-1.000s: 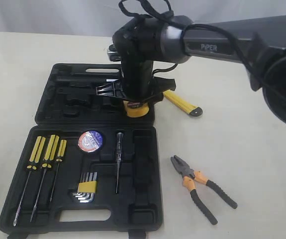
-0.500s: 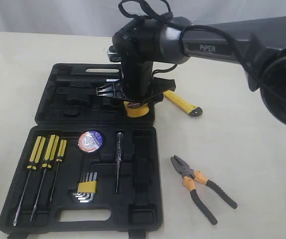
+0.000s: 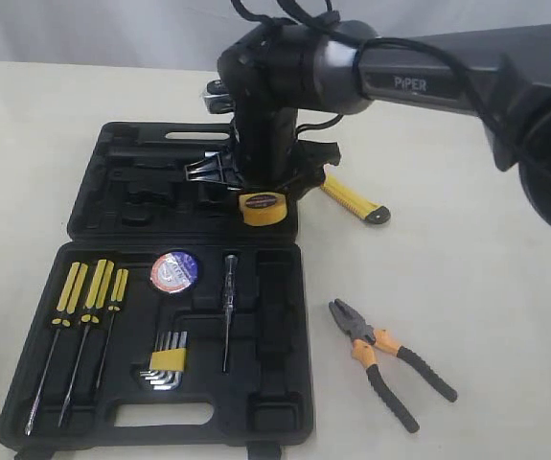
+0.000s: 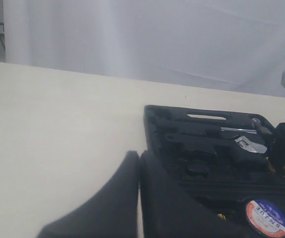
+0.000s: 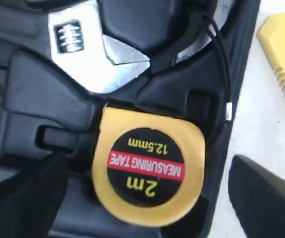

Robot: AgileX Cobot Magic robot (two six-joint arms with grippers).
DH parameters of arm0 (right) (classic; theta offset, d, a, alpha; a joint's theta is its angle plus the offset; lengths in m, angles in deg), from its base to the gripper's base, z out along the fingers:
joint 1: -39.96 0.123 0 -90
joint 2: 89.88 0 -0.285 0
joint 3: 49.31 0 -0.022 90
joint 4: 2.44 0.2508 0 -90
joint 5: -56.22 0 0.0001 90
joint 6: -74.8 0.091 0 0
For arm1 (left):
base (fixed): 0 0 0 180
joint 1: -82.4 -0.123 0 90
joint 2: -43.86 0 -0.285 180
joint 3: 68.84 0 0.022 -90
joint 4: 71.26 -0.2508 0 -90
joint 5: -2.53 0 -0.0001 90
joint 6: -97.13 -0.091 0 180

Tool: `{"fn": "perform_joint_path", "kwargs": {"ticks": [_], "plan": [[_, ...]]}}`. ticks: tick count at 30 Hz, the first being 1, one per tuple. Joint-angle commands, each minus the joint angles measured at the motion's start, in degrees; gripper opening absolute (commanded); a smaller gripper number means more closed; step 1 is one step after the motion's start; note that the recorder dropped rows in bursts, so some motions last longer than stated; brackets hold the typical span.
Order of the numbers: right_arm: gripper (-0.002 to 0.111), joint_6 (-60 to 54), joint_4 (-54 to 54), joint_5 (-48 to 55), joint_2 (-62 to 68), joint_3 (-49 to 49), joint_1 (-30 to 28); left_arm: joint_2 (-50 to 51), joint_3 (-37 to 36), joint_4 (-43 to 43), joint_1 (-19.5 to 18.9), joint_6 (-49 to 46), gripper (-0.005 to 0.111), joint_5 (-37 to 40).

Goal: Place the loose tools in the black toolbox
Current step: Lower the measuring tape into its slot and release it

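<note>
Now that the yellow tape measure (image 5: 149,171) lies loose in a recess at the corner of the black toolbox (image 3: 256,424), in its upper half just beside the wrench (image 5: 90,49), the right hand (image 3: 261,184) has spread its jaws wide, holding nothing. That tool sits tilted, not yet flat like the tape roll (image 3: 174,271). The utility knife (image 3: 352,198) and pliers (image 3: 390,362) wait on the tabletop (image 3: 467,287). The left hand (image 4: 138,198) is pinched together, empty.
</note>
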Motion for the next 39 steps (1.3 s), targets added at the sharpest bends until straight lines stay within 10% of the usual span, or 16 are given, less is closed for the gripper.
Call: {"fn": "perform_joint_path", "kwargs": {"ticks": [1, 5, 11, 39], "plan": [[0.082, -2.8, -0.1, 1.2, -3.9, -0.1, -0.4, 0.2, 0.3, 0.3, 0.3, 0.0, 0.0, 0.1], [0.063, -5.6, -0.1, 3.3, -6.1, -0.1, -0.2, 0.2, 0.3, 0.1, 0.3, 0.0, 0.0, 0.1], [-0.001, -10.1, -0.1, 6.5, -6.3, -0.1, -0.2, 0.2, 0.3, 0.1, 0.3, 0.0, 0.0, 0.1], [-0.001, -15.9, 1.6, -0.6, -0.5, -0.1, -0.2, 0.2, 0.3, 0.1, 0.3, 0.0, 0.0, 0.1]]}}
